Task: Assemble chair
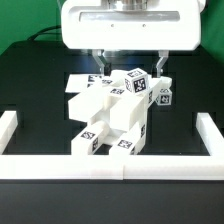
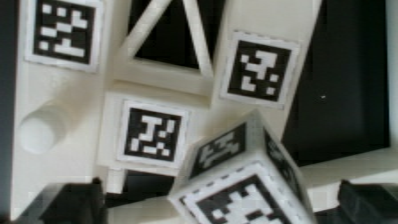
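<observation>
The chair [image 1: 112, 112] stands as a cluster of joined white blocks with square black-and-white tags in the middle of the black table. My gripper [image 1: 132, 72] hangs straight above its far end, open. Its two dark fingers [image 1: 102, 68] straddle the topmost tagged blocks [image 1: 140, 85]. In the wrist view the gripper [image 2: 210, 203] is wide open. A tilted tagged block [image 2: 270, 192] lies between the dark fingertips [image 2: 57, 205], with gaps on both sides. Beyond it I see the cross-braced frame [image 2: 178, 40] and several tagged faces [image 2: 151, 132].
A long white rail [image 1: 110, 166] edges the table at the front. Its side pieces run along the exterior view's left [image 1: 8, 128] and the exterior view's right [image 1: 211, 130]. Bare black tabletop [image 1: 40, 120] lies on both sides of the chair.
</observation>
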